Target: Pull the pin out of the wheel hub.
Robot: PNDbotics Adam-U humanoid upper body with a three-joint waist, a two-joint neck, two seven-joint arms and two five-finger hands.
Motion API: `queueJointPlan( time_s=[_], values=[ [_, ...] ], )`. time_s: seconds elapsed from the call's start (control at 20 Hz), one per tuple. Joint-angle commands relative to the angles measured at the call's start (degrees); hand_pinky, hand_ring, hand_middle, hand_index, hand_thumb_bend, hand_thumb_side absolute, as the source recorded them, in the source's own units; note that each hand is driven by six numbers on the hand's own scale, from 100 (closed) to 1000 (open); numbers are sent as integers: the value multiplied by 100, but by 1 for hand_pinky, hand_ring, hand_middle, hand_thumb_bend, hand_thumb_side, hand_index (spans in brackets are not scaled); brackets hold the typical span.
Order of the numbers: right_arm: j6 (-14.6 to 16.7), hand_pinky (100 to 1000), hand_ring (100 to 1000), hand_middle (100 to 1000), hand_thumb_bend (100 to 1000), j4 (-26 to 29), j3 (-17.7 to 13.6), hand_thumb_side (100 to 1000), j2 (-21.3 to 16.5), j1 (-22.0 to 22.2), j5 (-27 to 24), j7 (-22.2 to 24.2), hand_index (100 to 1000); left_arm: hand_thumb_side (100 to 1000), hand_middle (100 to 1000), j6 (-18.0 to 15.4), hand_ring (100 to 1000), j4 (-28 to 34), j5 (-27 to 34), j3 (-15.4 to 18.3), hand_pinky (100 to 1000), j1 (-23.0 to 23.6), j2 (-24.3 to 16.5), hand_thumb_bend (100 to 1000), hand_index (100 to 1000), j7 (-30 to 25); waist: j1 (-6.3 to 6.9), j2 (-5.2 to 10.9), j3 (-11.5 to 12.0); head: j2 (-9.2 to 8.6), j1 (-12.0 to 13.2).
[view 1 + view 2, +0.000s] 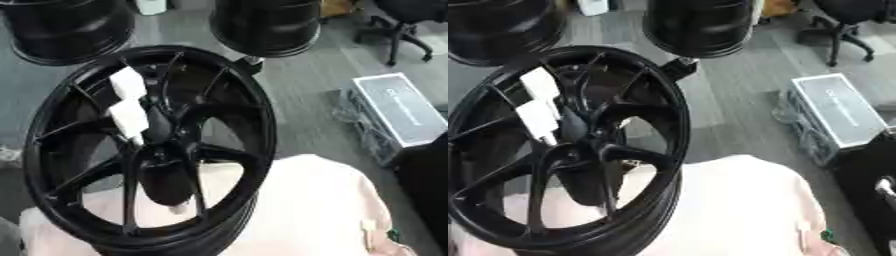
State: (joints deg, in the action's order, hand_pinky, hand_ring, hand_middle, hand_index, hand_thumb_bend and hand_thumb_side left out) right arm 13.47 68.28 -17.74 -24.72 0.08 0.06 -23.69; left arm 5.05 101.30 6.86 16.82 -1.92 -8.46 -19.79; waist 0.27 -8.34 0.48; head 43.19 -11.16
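While the hub (149,145) fills the frame's left on the pink-draped worktop (315,210), a dark shape sits at its centre, any fingers unreadable, pin unseen; a blind pull could tip the hub.

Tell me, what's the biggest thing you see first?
A big black wheel fills the left side, lying on a pale pink cloth. Two white blocks sit on its spokes near the middle. More black wheels stand on the floor behind, and a grey box lies to the right.
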Motion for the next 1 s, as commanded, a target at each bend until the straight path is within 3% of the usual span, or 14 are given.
queueJointPlan(
  time_s=[0.05, 0.1, 0.15, 0.35, 0.6, 0.65, 0.7, 1.0],
  values=[
    [195, 703, 626, 646, 100, 1115, 136, 511, 350, -131, 227, 137, 801, 805, 569, 4, 650, 139, 36, 13, 662, -51, -19, 343, 753, -11, 4, 80, -10, -18, 17],
    [249, 696, 609, 620, 100, 1396, 239, 425, 518, -187, 205, 196, 781, 804, 568, 0, 650, 151, 42, 1, 662, -49, -15, 343, 753, -23, 14, 79, -18, -19, 17],
    [292, 693, 605, 616, 100, 1619, 345, 535, 651, -222, 149, 257, 777, 804, 568, -3, 650, 163, 49, -8, 662, -48, -12, 342, 753, -35, 20, 77, -24, -20, 20],
    [430, 682, 594, 599, 100, 2195, 884, 558, 975, -261, -82, 630, 764, 803, 568, -12, 650, 210, 73, -43, 662, -51, 12, 342, 752, -71, 49, 63, -59, 4, 62],
    [436, 676, 579, 584, 100, 2355, 1312, 584, 1028, -179, -325, 1075, 760, 802, 569, -9, 653, 251, 93, -103, 662, -68, 37, 342, 751, -133, 67, 48, -38, 30, 167],
    [428, 675, 578, 583, 100, 2370, 1368, 556, 1035, -180, -363, 1127, 760, 795, 569, -10, 653, 256, 91, -106, 662, -67, 42, 341, 751, -136, 69, 46, -35, 54, 176],
    [423, 675, 578, 583, 100, 2384, 1424, 592, 1036, -182, -403, 1172, 760, 803, 570, -6, 654, 255, 89, -109, 662, -68, 50, 344, 751, -137, 72, 45, -32, 68, 184],
    [387, 676, 579, 584, 100, 2472, 1640, 595, 973, -216, -520, 1488, 762, 803, 572, -8, 657, 252, 63, -153, 662, -56, 59, 344, 750, -160, 106, 23, -65, 90, 279]
  ],
)
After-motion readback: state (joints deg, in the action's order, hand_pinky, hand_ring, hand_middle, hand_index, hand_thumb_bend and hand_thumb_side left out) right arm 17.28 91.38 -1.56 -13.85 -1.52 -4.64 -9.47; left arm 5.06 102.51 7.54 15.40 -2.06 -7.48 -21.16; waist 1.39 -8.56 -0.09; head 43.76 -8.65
